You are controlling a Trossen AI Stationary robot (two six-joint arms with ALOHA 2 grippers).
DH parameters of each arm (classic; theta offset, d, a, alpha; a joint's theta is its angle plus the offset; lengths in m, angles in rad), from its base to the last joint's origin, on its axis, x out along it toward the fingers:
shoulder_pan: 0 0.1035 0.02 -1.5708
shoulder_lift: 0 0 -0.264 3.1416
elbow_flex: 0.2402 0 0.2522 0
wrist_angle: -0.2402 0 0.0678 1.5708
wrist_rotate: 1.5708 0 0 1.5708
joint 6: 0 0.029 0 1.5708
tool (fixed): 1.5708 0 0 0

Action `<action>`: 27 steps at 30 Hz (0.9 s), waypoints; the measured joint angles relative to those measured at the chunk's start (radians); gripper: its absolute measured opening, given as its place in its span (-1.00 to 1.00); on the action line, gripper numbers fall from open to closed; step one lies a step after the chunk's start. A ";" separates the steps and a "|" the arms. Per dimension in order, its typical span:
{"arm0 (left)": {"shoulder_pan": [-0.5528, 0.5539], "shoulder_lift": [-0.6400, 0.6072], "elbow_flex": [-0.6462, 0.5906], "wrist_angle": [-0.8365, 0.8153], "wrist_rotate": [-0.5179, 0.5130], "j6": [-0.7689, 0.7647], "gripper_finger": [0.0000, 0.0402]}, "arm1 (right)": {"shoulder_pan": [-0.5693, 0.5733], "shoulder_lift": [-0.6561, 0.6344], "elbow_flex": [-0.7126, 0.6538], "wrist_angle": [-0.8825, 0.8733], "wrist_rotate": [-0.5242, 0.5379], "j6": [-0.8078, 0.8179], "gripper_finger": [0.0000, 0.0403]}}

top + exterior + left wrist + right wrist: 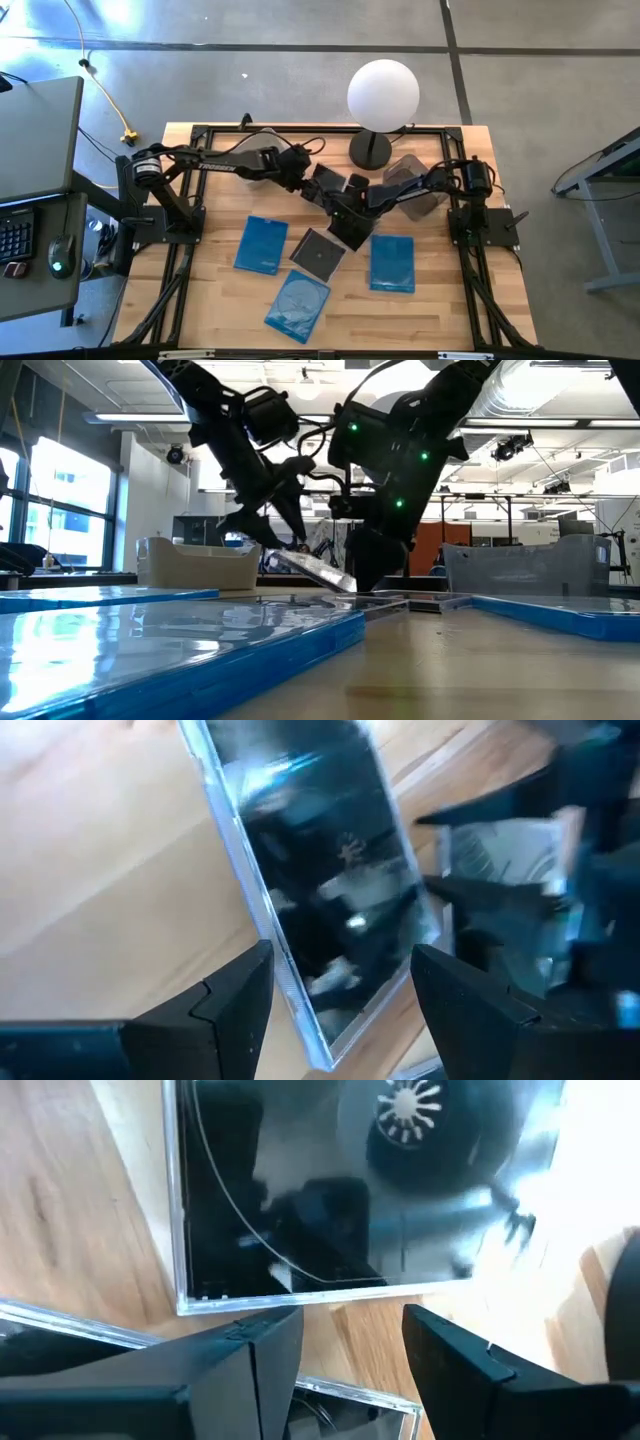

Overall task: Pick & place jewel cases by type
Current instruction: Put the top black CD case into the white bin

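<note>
My left gripper (322,186) is at the table's middle, open by a squarish black jewel case (320,890) that stands tilted (310,570). My right gripper (347,230) hangs open just right of it, fingers pointing down above the wood (350,1330). A second black case (318,255) lies flat ahead of it (340,1190). The clear edge of another case (350,1398) shows under the right fingers. Three blue cases lie flat: left (262,245), right (392,262) and near (298,305). My left gripper is not closed on the black jewel case. The fingers come slanting down from the table's left. The case is tilted, its raised end by the gripper and its low end (345,585) by the table.
A pale bin (195,565) and a grey translucent bin (412,185) stand at the far side. A lamp with a white globe (382,95) stands on the far edge between them. The two arms are close together over the middle. Bare wood lies along the near edge.
</note>
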 joint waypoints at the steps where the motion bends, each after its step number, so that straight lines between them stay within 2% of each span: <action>1: 0.000 0.000 0.009 0.004 0.001 0.001 0.14 | -0.003 0.000 0.000 -0.004 -0.010 0.005 -0.16; 12: -0.001 -0.001 0.087 -0.031 0.016 0.034 0.14 | -0.034 -0.002 0.000 -0.007 -0.054 0.041 -0.16; 27: -0.014 -0.002 0.088 -0.104 0.005 0.027 0.14 | -0.037 0.002 -0.004 0.015 -0.004 0.063 -0.16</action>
